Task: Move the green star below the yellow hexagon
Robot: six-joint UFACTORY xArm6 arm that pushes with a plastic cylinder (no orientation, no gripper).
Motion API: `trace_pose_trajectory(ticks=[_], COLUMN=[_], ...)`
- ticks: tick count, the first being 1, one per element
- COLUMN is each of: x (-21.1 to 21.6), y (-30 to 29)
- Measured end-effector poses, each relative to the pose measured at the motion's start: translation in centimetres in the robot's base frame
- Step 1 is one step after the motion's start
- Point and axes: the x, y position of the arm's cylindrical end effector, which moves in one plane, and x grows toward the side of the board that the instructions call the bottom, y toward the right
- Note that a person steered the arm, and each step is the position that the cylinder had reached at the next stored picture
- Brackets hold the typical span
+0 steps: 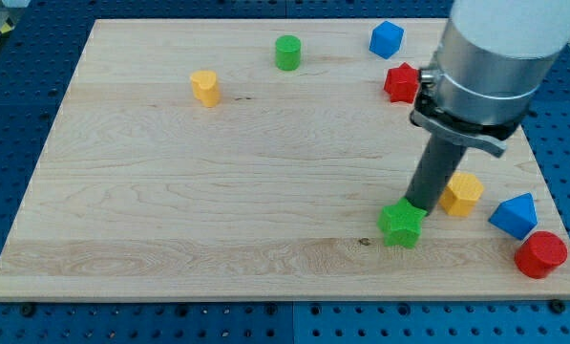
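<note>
The green star [400, 225] lies on the wooden board [218, 201] at the lower right. The yellow hexagon [462, 194] sits just to its upper right. My tip [420, 205] touches the star's top right edge, in the gap between the star and the hexagon. The rod rises from there to the arm body at the view's top right.
A blue triangular block [513, 215] and a red cylinder [540, 254] sit at the lower right edge. A red star [400, 83], a blue cube [387, 39] and a green cylinder [287, 52] lie along the top. A second yellow block [205, 87] is at upper left.
</note>
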Motion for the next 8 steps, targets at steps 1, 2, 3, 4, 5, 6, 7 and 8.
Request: trace_pose_trajectory(ticks=[1,2,3,4,5,6,7,8], x=[-1.1,-2.4,-1.7,1.0,2.6,2.8,2.9,2.9], y=[-3.8,-7.6,-8.7,-8.2,-6.5,-3.7,-0.7,0.2])
